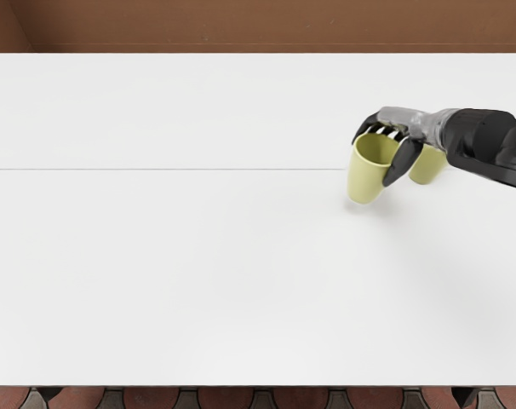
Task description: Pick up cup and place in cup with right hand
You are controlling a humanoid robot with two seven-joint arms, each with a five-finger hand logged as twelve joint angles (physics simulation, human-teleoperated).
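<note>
One yellow-green cup (365, 181) is gripped between the thumb and curled fingers of the right hand (403, 128) over the table (198, 264), while the other cup (426, 169) is partly hidden beside it.

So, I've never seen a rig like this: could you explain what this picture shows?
It is a simulated view looking down at a slant from a humanoid robot's head. The robot's right hand, which has five fingers, comes in from the right edge. It grasps a yellow-green cup, thumb on the near side and other fingers by the far rim. A second cup of similar color is partly hidden behind the hand, over the white table. The left arm is out of view.
</note>
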